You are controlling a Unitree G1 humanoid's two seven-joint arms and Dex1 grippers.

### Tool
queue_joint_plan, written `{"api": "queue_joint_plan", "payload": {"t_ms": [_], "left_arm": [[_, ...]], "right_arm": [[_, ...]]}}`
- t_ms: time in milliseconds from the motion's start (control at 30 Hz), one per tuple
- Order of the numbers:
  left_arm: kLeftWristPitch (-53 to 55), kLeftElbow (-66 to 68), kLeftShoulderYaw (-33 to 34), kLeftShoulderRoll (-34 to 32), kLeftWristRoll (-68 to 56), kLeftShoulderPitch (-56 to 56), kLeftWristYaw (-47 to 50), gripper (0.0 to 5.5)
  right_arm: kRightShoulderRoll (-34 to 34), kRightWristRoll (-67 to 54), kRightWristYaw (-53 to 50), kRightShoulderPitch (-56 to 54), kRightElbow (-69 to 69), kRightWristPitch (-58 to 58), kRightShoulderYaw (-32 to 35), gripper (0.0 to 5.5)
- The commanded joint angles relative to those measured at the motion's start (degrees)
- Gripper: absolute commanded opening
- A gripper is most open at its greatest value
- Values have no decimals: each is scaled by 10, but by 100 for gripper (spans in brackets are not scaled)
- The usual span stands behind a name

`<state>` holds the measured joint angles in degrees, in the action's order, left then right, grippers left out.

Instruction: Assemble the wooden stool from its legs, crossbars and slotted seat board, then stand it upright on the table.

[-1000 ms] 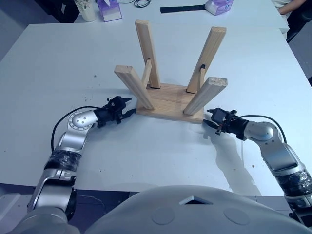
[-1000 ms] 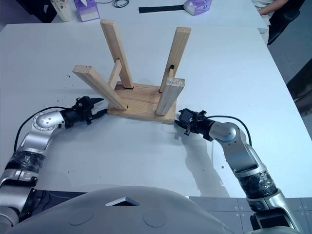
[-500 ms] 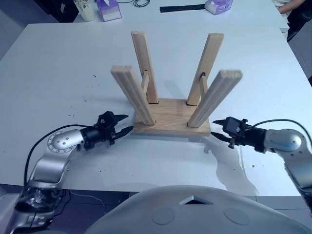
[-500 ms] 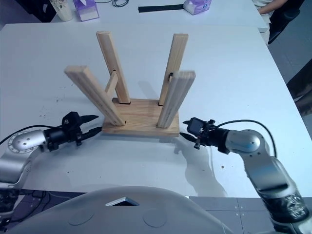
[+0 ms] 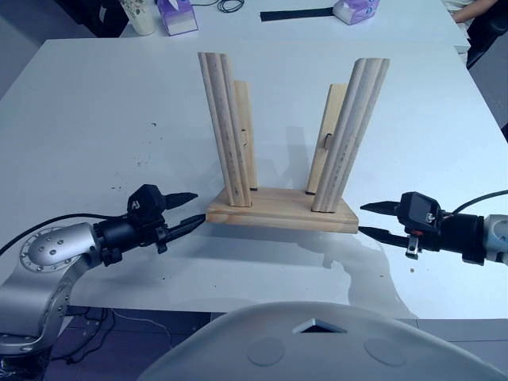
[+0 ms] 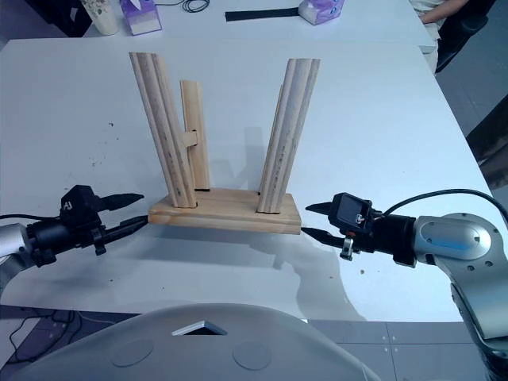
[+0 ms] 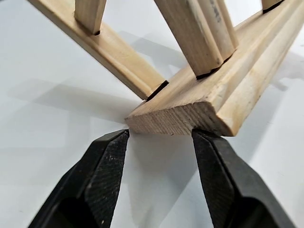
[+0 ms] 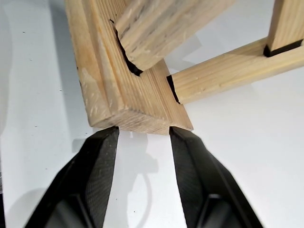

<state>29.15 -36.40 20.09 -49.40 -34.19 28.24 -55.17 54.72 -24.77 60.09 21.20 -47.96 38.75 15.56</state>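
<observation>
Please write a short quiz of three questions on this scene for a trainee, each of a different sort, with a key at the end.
1. True or false: the stool stands upside down, its seat board flat on the table.
2. Choose one. The left gripper is:
A) shut on a leg
B) open, at the left end of the seat board
C) shut on a crossbar
3. Fill the gap: ____ legs point up from the seat board.

Key: 1 false; 2 B; 3 four.
</observation>
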Motion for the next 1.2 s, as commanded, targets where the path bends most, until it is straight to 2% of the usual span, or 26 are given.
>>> {"api": "queue_joint_plan", "payload": {"t_ms": [33,300,433,633,967,1100,1200], "left_arm": [[25,-27,12,-19,-74,-30,-39,249],[48,14,11,-37,-85,-84,-54,249],[48,16,17,-57,-78,-70,-91,249],[58,22,30,-74,-86,-69,-127,249],[-39,140,-14,-66,19,-97,-140,249],[-130,213,-43,-57,94,-95,-142,249],[-172,240,-73,-15,119,-104,-113,242]], "right_arm": [[5,-39,15,3,-27,-6,-1,195],[18,-70,23,1,-31,3,17,195],[34,-119,28,-34,-19,26,44,195],[63,-109,50,-57,27,15,47,195],[53,-64,70,-18,121,-38,15,195],[36,-43,67,-19,150,-78,-15,195],[5,-41,51,-26,168,-89,-52,239]]}}
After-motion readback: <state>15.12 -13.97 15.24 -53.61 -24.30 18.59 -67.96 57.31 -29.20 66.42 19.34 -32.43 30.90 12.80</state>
